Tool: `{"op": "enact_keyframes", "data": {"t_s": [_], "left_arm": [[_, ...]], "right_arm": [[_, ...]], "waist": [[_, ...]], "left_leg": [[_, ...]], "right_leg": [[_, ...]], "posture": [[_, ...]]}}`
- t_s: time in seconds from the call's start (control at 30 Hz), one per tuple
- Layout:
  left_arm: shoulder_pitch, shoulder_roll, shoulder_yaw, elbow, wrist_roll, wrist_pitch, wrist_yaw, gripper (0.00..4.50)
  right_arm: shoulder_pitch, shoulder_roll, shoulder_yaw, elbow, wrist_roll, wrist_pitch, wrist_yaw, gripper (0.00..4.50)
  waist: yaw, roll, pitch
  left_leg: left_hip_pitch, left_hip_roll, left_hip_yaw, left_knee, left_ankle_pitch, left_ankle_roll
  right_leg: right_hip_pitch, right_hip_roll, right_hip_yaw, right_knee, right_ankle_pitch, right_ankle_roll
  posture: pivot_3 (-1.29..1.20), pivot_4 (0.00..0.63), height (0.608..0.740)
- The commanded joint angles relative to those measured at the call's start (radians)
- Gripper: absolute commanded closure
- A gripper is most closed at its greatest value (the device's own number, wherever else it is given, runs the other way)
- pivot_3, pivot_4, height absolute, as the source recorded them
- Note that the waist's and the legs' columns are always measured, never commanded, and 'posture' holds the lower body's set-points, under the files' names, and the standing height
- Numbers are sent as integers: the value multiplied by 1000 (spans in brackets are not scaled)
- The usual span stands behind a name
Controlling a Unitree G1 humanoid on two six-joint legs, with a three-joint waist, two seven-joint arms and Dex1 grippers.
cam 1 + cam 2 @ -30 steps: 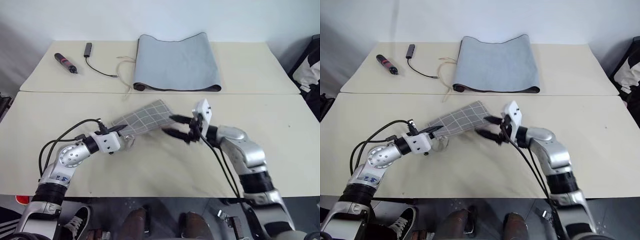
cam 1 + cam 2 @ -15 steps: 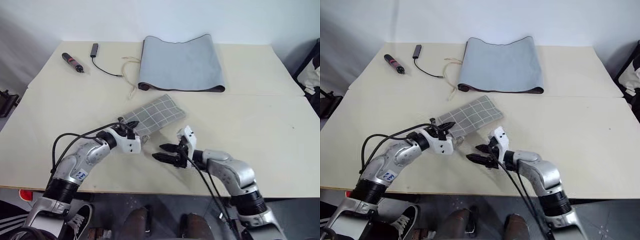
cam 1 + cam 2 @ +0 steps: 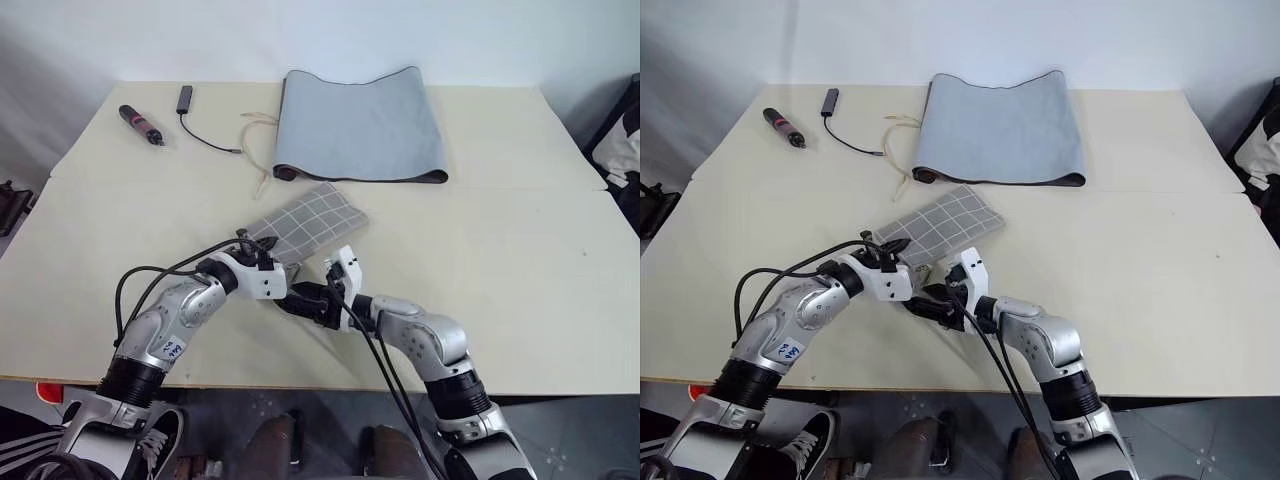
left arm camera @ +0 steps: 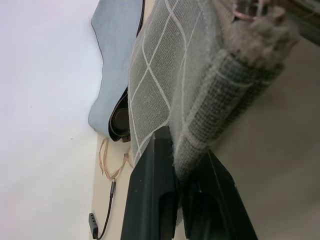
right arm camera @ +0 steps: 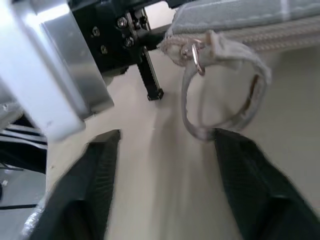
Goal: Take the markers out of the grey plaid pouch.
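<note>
Nothing here can be read. A small white sticker on the left forearm carries dark marks, but they are too tiny to make out.

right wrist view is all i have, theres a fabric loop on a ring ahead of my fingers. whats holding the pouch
Observer: The left gripper is shut on the grey plaid pouch's near edge.
Operator: is my gripper open
Observer: Yes, the right gripper is open, the loop ahead of its fingers.
Operator: any markers out yet
Observer: None visible on the table; a dark pen-like tool lies at the far left.
</note>
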Motion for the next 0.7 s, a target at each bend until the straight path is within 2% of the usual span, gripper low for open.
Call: {"op": "enact_keyframes", "data": {"t_s": [0.03,0.17,0.2,0.37,0.47,0.67,0.7], "left_arm": [[6,-15,-4,-30,-16,14,3,4500],[14,-20,-1,-41,-22,22,-2,4500],[16,-20,-1,-44,-22,24,-3,4500],[23,-24,1,-52,-24,37,0,4500],[32,-14,19,-55,-68,22,-15,4500],[55,80,65,-10,-331,-185,-147,4500],[60,81,82,-1,-414,-187,-188,4500]], "right_arm": [[-33,29,-43,29,20,-37,-4,2915],[-32,24,-39,30,18,-37,15,4340],[-31,22,-38,28,22,-36,21,4449],[-28,18,-52,21,39,-32,24,4449],[-19,-23,-58,-5,45,-38,50,4449],[-34,-166,-111,-41,117,-11,184,4449],[-40,-189,-120,-34,126,-7,204,4449]], "waist": [[0,0,0],[0,-1,-1],[-1,-1,-1],[-1,-1,-1],[-1,-1,-1],[-3,-1,-1],[-3,-1,-1]], "left_leg": [[0,0,0,0,0,0],[0,0,0,0,0,0],[0,0,0,0,0,0],[0,0,1,-1,0,0],[0,0,1,-1,0,0],[-1,1,2,-1,-1,0],[-2,1,2,-1,-1,0]], "right_leg": [[0,0,0,0,0,0],[-2,0,0,0,0,0],[-2,0,0,0,0,0],[-3,0,1,0,0,0],[-3,0,1,0,0,0],[-3,0,1,-2,0,0],[-3,0,0,-2,0,0]], "posture": [[0,150,740],[0,150,740],[0,150,740],[0,150,740],[0,150,740],[0,150,740],[0,150,740]]}}
